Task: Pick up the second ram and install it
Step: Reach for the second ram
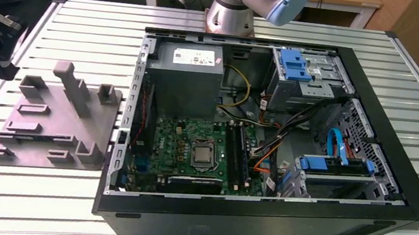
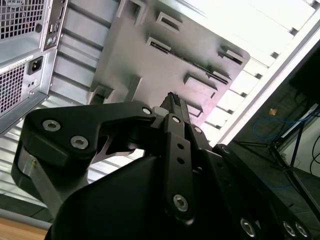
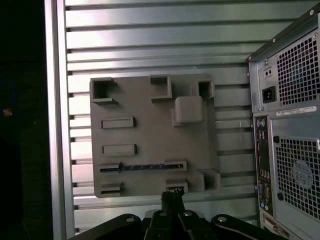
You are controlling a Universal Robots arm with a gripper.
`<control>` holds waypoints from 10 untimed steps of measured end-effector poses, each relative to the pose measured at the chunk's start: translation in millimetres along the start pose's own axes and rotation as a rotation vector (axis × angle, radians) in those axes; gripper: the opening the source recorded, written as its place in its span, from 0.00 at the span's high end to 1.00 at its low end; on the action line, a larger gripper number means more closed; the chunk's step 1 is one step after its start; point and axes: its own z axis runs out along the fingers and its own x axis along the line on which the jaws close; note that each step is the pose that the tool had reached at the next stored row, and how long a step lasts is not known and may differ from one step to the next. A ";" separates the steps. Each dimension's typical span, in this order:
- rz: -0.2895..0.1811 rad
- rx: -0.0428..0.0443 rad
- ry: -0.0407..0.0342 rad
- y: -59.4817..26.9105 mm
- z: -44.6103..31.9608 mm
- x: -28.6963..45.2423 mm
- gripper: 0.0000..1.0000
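Note:
In the first wrist view the second ram [image 3: 142, 167] is a thin dark stick lying on edge between two tabs of the grey fixture [image 3: 150, 130]. My gripper [image 3: 171, 199] hangs well above the fixture's edge, close to that stick and apart from it. Its fingers meet in one narrow dark tip with nothing between them, as the second wrist view also shows for the gripper [image 2: 174, 100]. In the exterior view the fixture [image 1: 53, 118] lies on the slatted table at the exterior view's left, beside the open computer case [image 1: 269, 141].
The motherboard [image 1: 190, 150] lies flat inside the case, with long memory slots [image 1: 237, 152] beside the processor. Cables, blue drive brackets [image 1: 297, 65] and the power supply [image 1: 187, 71] crowd the case. The case's rear panel [image 3: 290, 130] stands next to the fixture.

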 end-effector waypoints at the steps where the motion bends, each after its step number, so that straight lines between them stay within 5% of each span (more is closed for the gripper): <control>1: 0.000 0.0000 0.0000 -1.3 0.5 0.5 0.89; 10: 0.000 0.0000 0.0000 -10.4 5.9 2.6 0.89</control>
